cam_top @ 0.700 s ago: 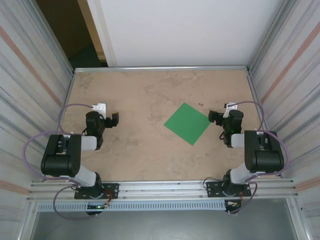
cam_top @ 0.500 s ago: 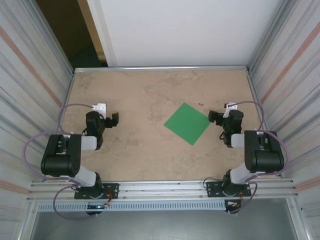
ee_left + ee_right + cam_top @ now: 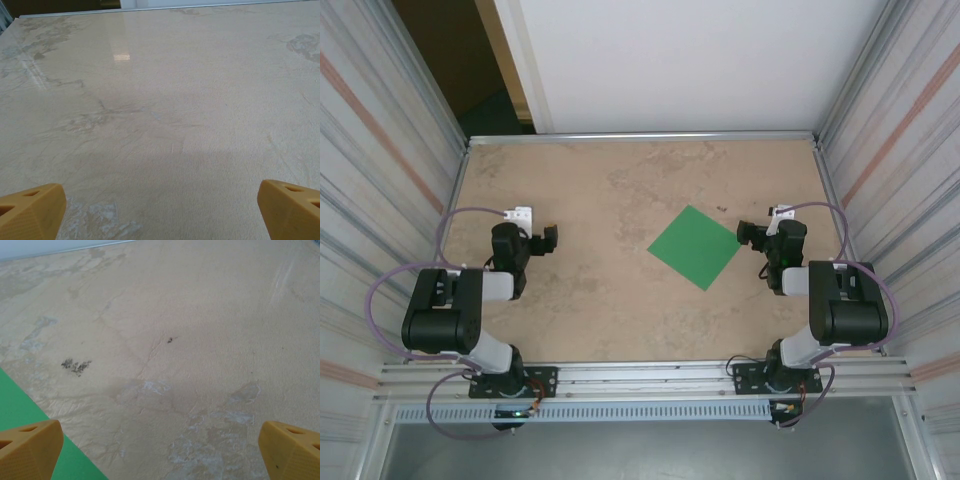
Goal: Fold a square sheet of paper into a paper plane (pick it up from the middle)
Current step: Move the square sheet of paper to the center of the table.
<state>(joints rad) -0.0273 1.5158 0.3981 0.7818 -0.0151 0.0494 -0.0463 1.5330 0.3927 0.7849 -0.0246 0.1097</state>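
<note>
Mottled beige table (image 3: 600, 190) between ribbed metal walls (image 3: 380, 180); left gripper (image 3: 160, 212) and right gripper (image 3: 160, 450) spread apart

Plain bright green square sheet of paper (image 3: 694, 247) on mottled beige table (image 3: 600, 200).

Bright even light, sharp focus, tabletop (image 3: 150, 100) glare

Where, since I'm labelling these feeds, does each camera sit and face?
Top: above, behind the robot, looking down at the table; left hand and right hand show.
Left wrist: on the left arm, low across the table; yellow fingertips show.
Right wrist: same on the right arm; fingertips show.
Top and right wrist share the green paper.
</note>
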